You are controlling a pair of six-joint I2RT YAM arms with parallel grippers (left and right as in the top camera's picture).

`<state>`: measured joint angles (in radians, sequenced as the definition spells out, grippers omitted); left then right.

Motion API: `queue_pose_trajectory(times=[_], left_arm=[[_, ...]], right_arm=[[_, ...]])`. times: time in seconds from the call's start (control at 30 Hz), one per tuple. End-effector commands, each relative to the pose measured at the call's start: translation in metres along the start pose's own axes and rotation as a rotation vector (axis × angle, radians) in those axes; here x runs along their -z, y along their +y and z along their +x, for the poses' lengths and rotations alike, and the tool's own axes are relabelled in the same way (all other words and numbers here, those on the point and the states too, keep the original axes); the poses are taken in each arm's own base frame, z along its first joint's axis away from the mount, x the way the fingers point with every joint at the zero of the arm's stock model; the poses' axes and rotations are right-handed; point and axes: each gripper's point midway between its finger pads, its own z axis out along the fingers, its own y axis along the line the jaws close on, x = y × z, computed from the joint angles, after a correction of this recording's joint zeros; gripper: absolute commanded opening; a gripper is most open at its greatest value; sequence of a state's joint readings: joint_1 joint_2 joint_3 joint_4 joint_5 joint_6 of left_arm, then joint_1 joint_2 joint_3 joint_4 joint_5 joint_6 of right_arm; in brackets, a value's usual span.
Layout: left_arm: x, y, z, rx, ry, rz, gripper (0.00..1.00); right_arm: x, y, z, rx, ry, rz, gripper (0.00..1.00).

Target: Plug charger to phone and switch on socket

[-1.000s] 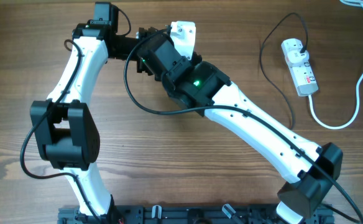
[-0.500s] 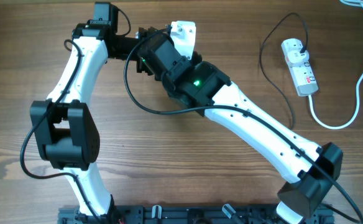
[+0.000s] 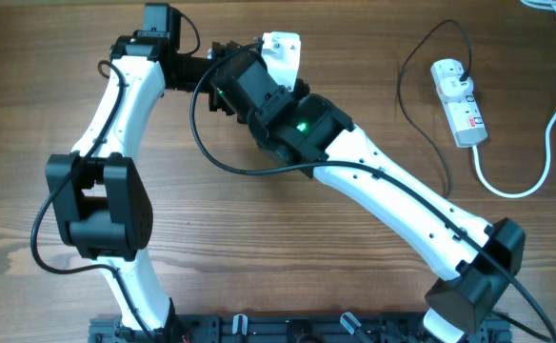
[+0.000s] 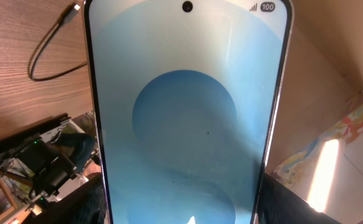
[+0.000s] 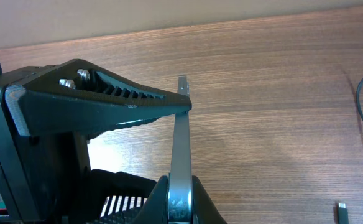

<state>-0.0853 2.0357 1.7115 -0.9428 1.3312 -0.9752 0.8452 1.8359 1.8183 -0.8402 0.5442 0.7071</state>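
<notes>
Brown wood-grain table (image 3: 49,124), pale wall at far edge. Two arms, one phone, one charger, one socket.

Left gripper (image 3: 226,50) grips phone (image 3: 280,50) across width, far centre; screen light blue, hidden from above. Right gripper (image 5: 180,202) pinches phone's thin edge, jaws almost together.

Right side: charger (image 3: 404,95), thin black cable looping on table, beside white socket (image 3: 459,103) with thick white cord (image 3: 516,191).

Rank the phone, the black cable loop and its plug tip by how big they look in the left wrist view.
1. phone, filling the frame, though it sits nearest the camera.
2. cable loop.
3. plug tip.
</notes>
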Motion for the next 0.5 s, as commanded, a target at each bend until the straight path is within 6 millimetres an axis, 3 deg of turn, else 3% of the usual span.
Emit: queue_pose_trajectory(times=[0.0,0.47], left_arm=[[0.0029,-0.0119,0.0201,-0.043,0.023,0.021,0.67],[0.0041,-0.0122,0.0192,-0.043,0.020,0.022,0.77]], right_arm=[[-0.0070,0.0014,-0.0039,-0.010,-0.015,0.014,0.05],[-0.0062,-0.0046,-0.0105,-0.166,-0.055,0.045,0.04]])
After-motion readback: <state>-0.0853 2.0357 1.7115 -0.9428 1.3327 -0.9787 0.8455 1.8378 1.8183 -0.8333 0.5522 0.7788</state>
